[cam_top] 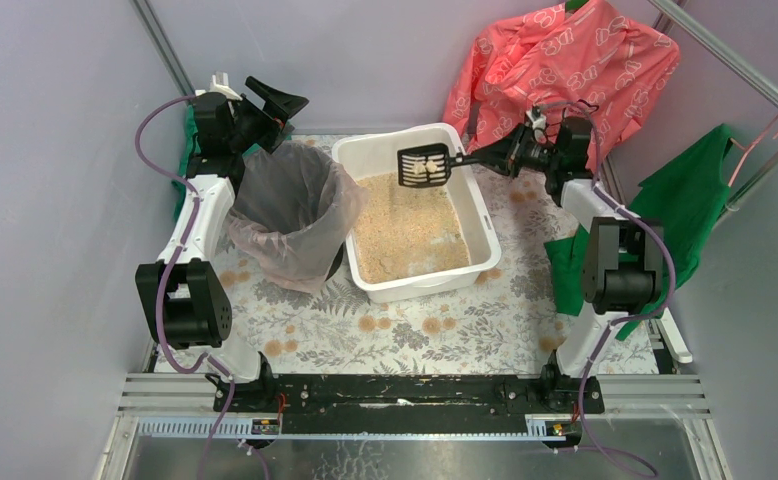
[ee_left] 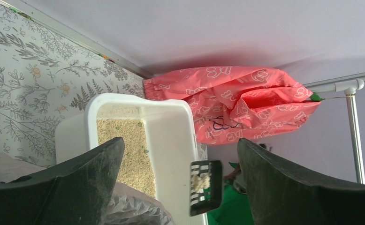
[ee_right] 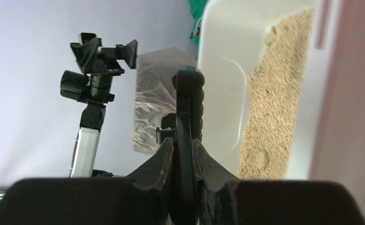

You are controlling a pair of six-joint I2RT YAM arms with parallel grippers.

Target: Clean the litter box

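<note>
The flower-printed table carries everything, and the litter box stands near its middle, its long axis running from 6 to 12 o'clock in the top view, with tan litter spread over its floor and heaped lowest toward 12. At the box's 9 o'clock, just beside it, is the round black bin lined with a clear bag, and at 1 o'clock a coral garment hangs against the wall. The tub looks like stiff, smooth plastic made fairly heavy by its load, so I judge it would slide on the cloth rather than lift easily; the thick rim is the place to grip it, never the loose granules. The left gripper hovers at the bin's 12 o'clock with its fingers spread wide and nothing between them. The right gripper, reaching in from 3 o'clock, has its fingers clamped on the handle of a black slotted scoop held above the box's 12 o'clock end. On the blade lie pale clumps, probably crumbly and unsecured, so the blade should travel level toward the bin
</note>
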